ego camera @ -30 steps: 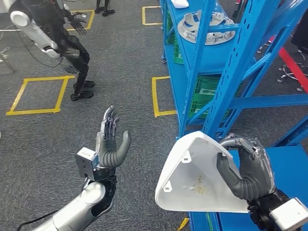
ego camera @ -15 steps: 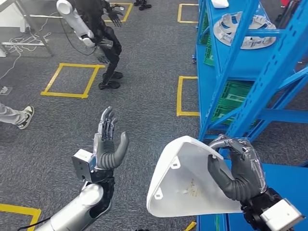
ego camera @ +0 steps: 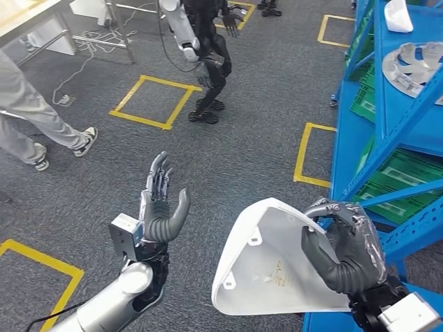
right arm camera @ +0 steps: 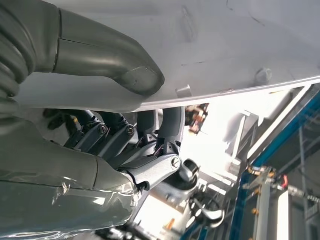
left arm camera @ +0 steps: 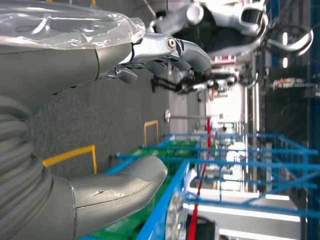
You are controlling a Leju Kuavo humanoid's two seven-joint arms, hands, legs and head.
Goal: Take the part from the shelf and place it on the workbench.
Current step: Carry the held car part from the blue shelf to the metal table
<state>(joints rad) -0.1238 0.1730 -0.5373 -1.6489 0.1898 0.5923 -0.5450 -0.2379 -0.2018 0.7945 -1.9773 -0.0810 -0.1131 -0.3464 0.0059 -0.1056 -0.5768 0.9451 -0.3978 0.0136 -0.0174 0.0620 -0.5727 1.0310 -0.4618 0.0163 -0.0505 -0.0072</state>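
The right hand (ego camera: 347, 256) clamped one edge of the white part (ego camera: 266, 266), thumb inside and fingers over the rim, beside the blue shelf (ego camera: 389, 131). It looked light, stiff and smooth. The left hand (ego camera: 156, 207) was spread, holding nothing.

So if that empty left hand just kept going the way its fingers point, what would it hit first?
Probably nothing close: the left hand points up and forward over bare grey carpet. Farther along stands another dark robot, though depth is hard to judge.

White part (ego camera: 266, 266), blue shelf (ego camera: 402, 104), grey speckled carpet (ego camera: 250, 152), yellow floor tape (ego camera: 156, 102)
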